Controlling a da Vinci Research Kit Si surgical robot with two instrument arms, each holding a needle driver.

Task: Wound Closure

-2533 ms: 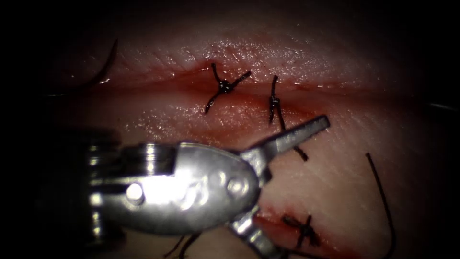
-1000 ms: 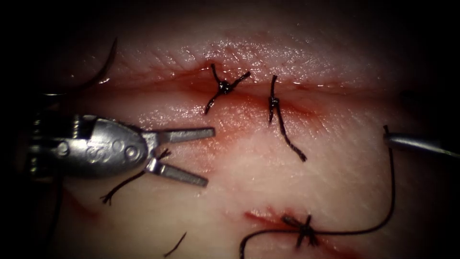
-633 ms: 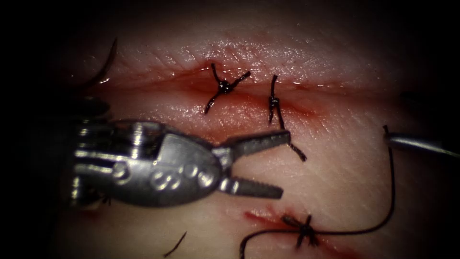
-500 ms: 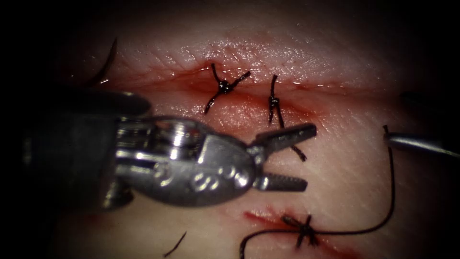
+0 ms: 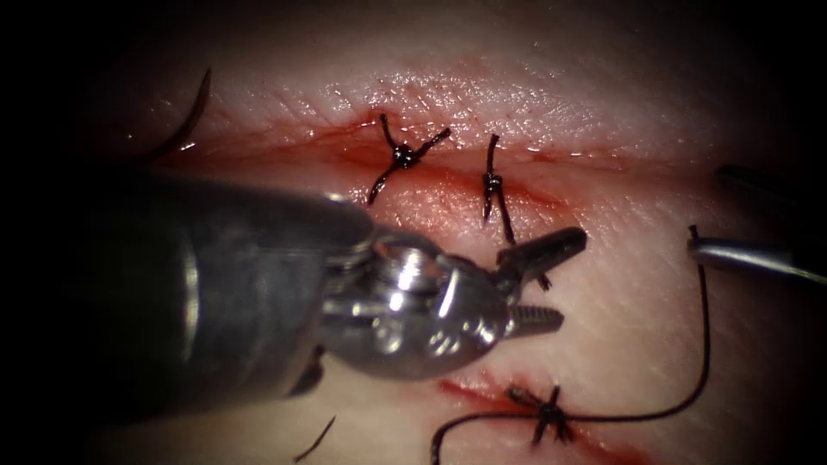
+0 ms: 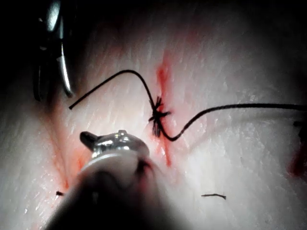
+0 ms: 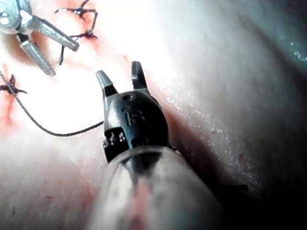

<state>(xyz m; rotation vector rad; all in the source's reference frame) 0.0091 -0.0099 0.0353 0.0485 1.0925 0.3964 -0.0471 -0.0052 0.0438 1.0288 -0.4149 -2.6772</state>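
The left arm's silver needle driver point(image 5: 568, 277) reaches in with its fingers spread apart and nothing between them. They hover over the pale pink pork tissue point(image 5: 620, 344), with the tail of a dark knotted stitch point(image 5: 493, 182) just under the upper finger. Beyond those fingers, another dark knotted stitch point(image 5: 401, 155) crosses the reddened cut point(image 5: 284, 151). On the near side of the fingers, a third knot point(image 5: 547, 413) sits on a shorter red cut. A long dark thread point(image 5: 702, 344) runs from that knot, sweeping up past the right arm's tool point(image 5: 706, 213). From the right wrist camera that tool's dark fingers point(image 7: 136, 72) stand parted and grip nothing, and the thread passes beside them. The thin, dark curved needle point(image 5: 194, 112) lies on the tissue well behind the left fingers, held by neither tool. I cannot tell whether its lower end sits in the tissue. A short cut scrap of thread point(image 5: 314, 439) lies loose near the left shaft.
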